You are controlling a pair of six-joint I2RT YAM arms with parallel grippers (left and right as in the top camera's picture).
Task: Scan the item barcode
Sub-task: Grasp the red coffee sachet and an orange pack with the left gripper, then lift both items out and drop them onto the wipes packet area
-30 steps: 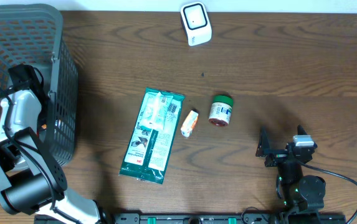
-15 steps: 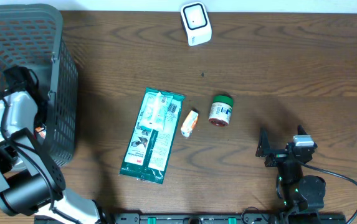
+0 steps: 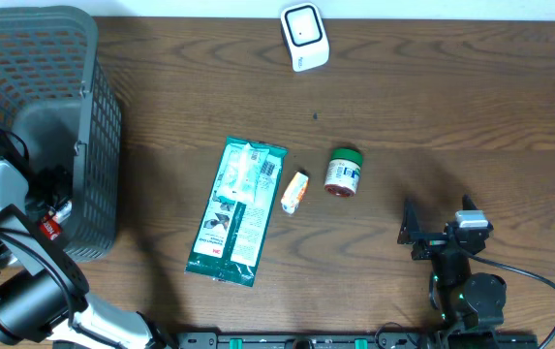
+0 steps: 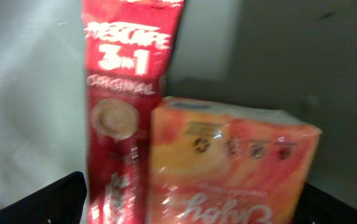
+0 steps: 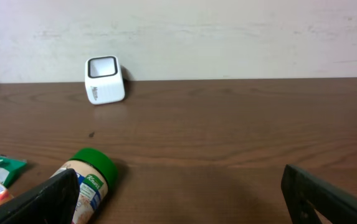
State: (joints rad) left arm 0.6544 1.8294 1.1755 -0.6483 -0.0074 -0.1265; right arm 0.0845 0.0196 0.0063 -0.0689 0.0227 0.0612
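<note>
- The left claw (image 4: 190,190) hangs spread wide inside the basket (image 3: 83,58), which sits at the desk's (image 3: 451,107) left end.
- Right under it, on the basket floor, lie a red coffee stick (image 4: 123,124) and an orange pack (image 4: 228,168). The two touch side by side, and neither finger (image 4: 47,202) is on either one.
- The wrist view is blurred, so no barcode can be made out on the stick or the pack.
- The right claw (image 5: 181,193) is also spread wide and holds nothing. It is raised at the desk's near right edge.
- The white scanner (image 3: 303,36) stands at the far edge of the desk, well apart from both claws.
- In the middle of the desk lie a green packet (image 3: 236,211), a small tube (image 3: 294,192) just beside it, and a green-lidded jar (image 3: 343,172) on its side near the tube.
</note>
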